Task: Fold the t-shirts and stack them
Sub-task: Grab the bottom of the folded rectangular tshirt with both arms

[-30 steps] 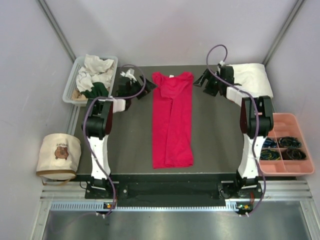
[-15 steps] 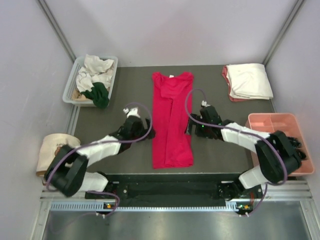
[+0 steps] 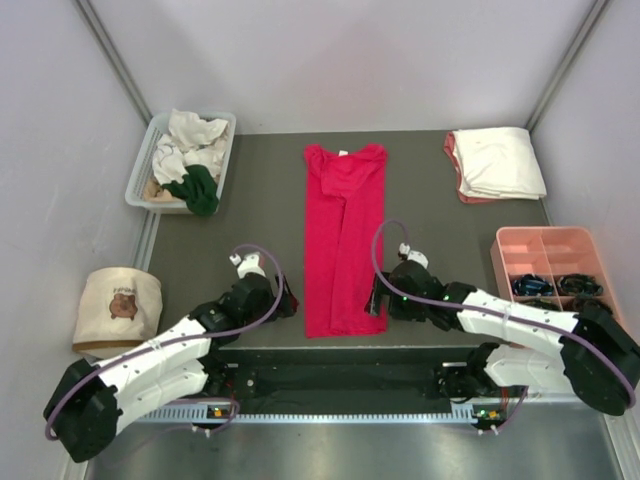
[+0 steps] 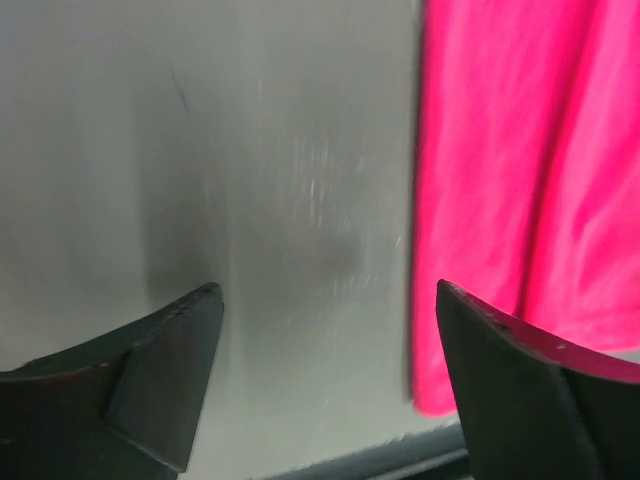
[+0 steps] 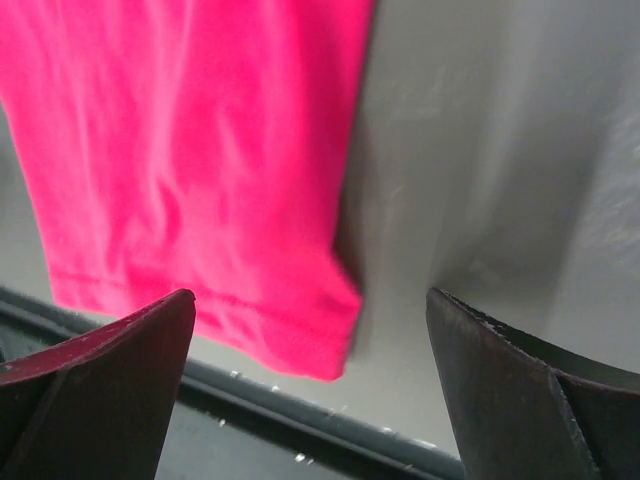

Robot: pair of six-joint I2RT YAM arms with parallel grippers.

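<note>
A crimson-red t-shirt (image 3: 345, 240) lies flat in the middle of the dark mat, folded into a long strip with its collar at the far end. My left gripper (image 3: 287, 301) sits low beside the hem's left corner, jaws open and empty; in the left wrist view the left gripper (image 4: 328, 292) is over bare mat, with the red shirt (image 4: 520, 170) reaching its right finger. My right gripper (image 3: 374, 298) is open at the hem's right corner. In the right wrist view that corner of the red shirt (image 5: 200, 150) lies between the jaws of the right gripper (image 5: 310, 296).
A folded cream-white shirt on a salmon one (image 3: 497, 162) lies at the back right. A clear bin (image 3: 141, 160) at the back left holds crumpled white, tan and dark green shirts. A bear-print bag (image 3: 118, 310) stands left; a pink tray (image 3: 560, 243) right. The mat's near edge runs just below both grippers.
Both arms swung from the far end of the shirt down to the near edge, ending on either side of the hem. The shirt has not moved.
</note>
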